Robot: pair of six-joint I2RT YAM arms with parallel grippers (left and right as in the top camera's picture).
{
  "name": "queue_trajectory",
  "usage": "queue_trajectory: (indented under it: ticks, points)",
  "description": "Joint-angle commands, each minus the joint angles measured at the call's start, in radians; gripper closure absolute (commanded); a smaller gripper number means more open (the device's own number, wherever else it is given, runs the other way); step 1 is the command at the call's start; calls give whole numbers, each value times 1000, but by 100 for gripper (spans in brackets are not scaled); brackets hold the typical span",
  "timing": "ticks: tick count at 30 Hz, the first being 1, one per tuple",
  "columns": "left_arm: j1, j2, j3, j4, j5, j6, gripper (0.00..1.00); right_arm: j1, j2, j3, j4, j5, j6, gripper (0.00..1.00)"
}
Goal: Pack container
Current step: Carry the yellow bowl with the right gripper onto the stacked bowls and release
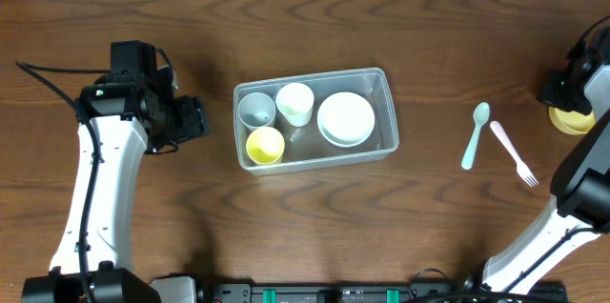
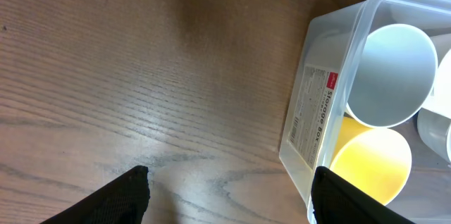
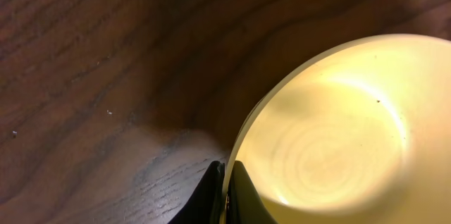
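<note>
The clear plastic container [image 1: 386,112] sits mid-table. It holds a grey cup [image 1: 255,110], a white cup [image 1: 295,103], a yellow cup [image 1: 265,146] and a white bowl [image 1: 346,118]. In the left wrist view the container's labelled corner [image 2: 317,111] is at the right, with the grey cup [image 2: 391,76] and yellow cup [image 2: 373,164] inside. My left gripper [image 2: 229,192] is open and empty, just left of the container. My right gripper [image 3: 225,196] is shut on the rim of a yellow bowl [image 3: 331,125] at the table's far right [image 1: 574,119].
A light teal spoon [image 1: 475,134] and a white-pink fork [image 1: 513,152] lie on the wood table right of the container. The left arm's white link runs down the left side [image 1: 95,198].
</note>
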Motion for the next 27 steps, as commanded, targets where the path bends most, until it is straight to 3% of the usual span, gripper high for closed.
queue_trajectory:
  ticks: [1, 12, 20, 27]
  points:
    - [3, -2, 1, -2, 5, 9, 26, 20, -38, -3, -18, -58, 7, 99]
    - [3, -2, 1, -2, 3, 9, 26, 183, -335, -3, -74, -171, -26, 99]
    - [3, -2, 1, -4, 3, 9, 26, 545, -573, -3, -150, -171, -157, 99]
    - [3, -2, 1, -11, 3, 9, 26, 882, -594, -3, -253, -169, -174, 99]
